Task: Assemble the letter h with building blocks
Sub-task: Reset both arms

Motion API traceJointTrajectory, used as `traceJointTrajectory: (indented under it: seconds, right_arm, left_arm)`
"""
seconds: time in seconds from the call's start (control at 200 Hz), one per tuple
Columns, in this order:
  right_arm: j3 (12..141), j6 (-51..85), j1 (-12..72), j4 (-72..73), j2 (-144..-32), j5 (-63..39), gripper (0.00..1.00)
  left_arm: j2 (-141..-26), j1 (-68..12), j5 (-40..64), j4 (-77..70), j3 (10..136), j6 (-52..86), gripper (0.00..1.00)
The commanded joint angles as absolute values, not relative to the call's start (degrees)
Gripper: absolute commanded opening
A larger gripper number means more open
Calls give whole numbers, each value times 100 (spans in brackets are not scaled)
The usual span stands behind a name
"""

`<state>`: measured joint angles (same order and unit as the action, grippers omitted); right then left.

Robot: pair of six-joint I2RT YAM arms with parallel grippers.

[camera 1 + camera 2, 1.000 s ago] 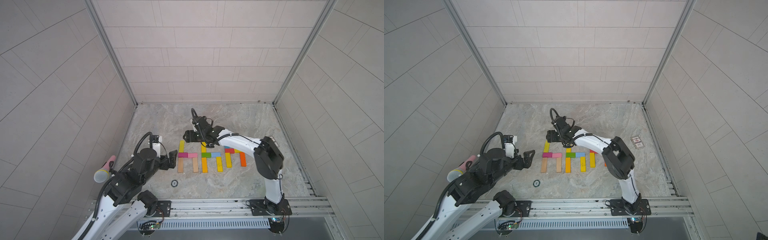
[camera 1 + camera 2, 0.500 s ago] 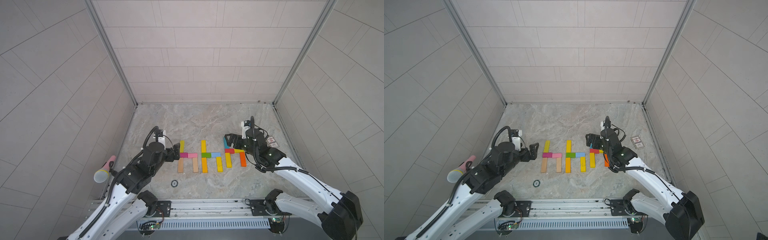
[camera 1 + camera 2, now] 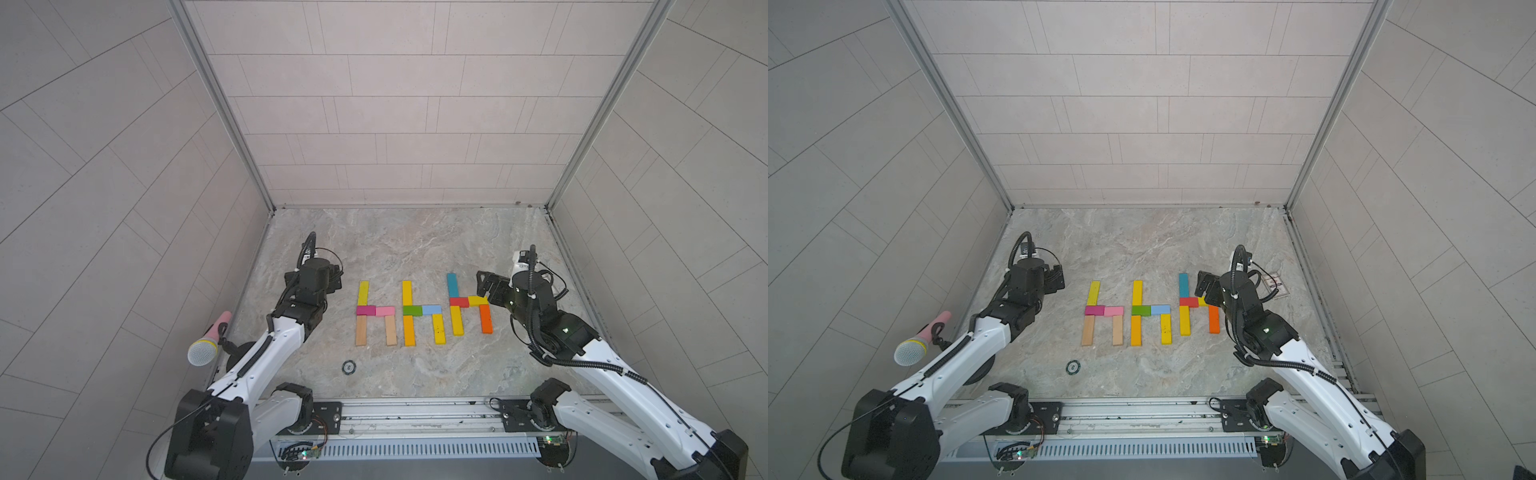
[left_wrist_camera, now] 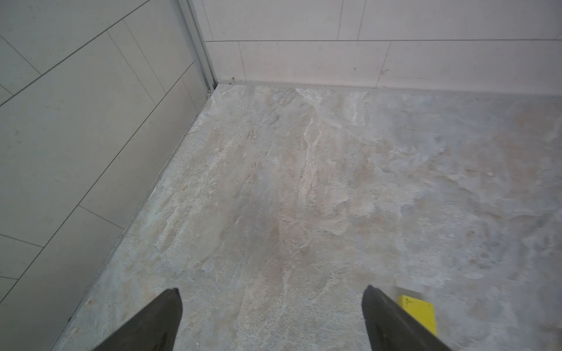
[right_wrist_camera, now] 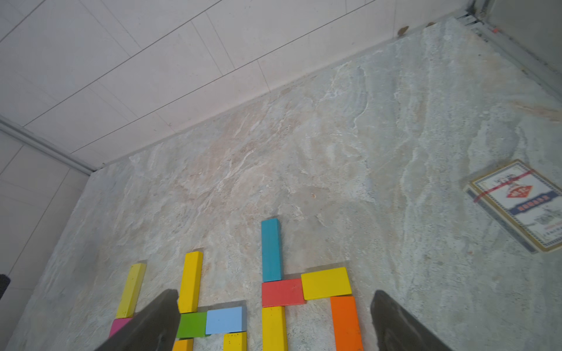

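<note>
Matt painted blocks (image 3: 456, 321), veined stone floor (image 3: 415, 249)

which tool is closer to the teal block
Right. The right tool is just beside the teal block, on its outer side; the left tool is far off at the row's opposite end, next to a yellow bar.

A robot lab cell: tiled walls (image 3: 374, 124), stone-look tabletop (image 3: 415, 241), two arms (image 3: 266, 353) on a metal rail (image 3: 415, 412).

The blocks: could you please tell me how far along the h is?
Done: left h, middle h and right h lie assembled. In hand: nothing; left gripper and right gripper are open, empty. To do: no loose blocks seen; maybe straighten the yellow crossbar.
</note>
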<state>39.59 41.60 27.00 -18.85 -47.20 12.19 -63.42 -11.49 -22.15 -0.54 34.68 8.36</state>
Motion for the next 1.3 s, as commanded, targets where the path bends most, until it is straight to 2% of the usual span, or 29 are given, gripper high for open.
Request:
traceJointTrajectory:
  seconds: [0.0,0.115,0.31,0.41,0.505,0.68,0.916,1.066,1.186,1.271,1.296]
  right_arm:
    - [4005,4223,2569,-2260,-4787,1467,100]
    - [4017,4210,2553,-2284,-4742,1522,100]
    - [3938,4297,2507,-2399,-4544,1931,100]
    - [3911,4337,2437,-2455,-4501,1972,100]
    - [3862,4305,2349,-2495,-4386,2161,100]
    - [3709,4106,2178,-2325,-3971,2324,100]
    - [3648,4055,2066,-2269,-3831,2320,100]
    - [3616,4072,2049,-2249,-3853,2277,100]
    - [3618,3991,2021,-2216,-3926,2378,100]
    - [3620,3981,1993,-2128,-3890,2400,100]
    - [3486,3965,1995,-2028,-3866,2411,100]
  left_arm:
    - [-6621,-819,-2162,-986,3186,75,100]
    - [-7095,-651,-2223,-1836,2911,-6,100]
    - [-8096,-625,-2249,-4074,2386,-318,100]
    - [-8271,-444,-1880,-3049,2956,-42,98]
    - [-8457,-277,-1588,-3056,3070,35,97]
    - [-8505,300,-300,-2852,3181,272,96]
    - [-8164,331,-367,-3230,2783,299,95]
    - [-8312,273,239,-3529,2724,107,90]
    - [-9124,-144,-512,-5615,2131,-136,90]
    - [-8785,-148,-1196,-4143,2567,185,93]
    - [-8785,-162,-1207,-4181,2544,169,93]
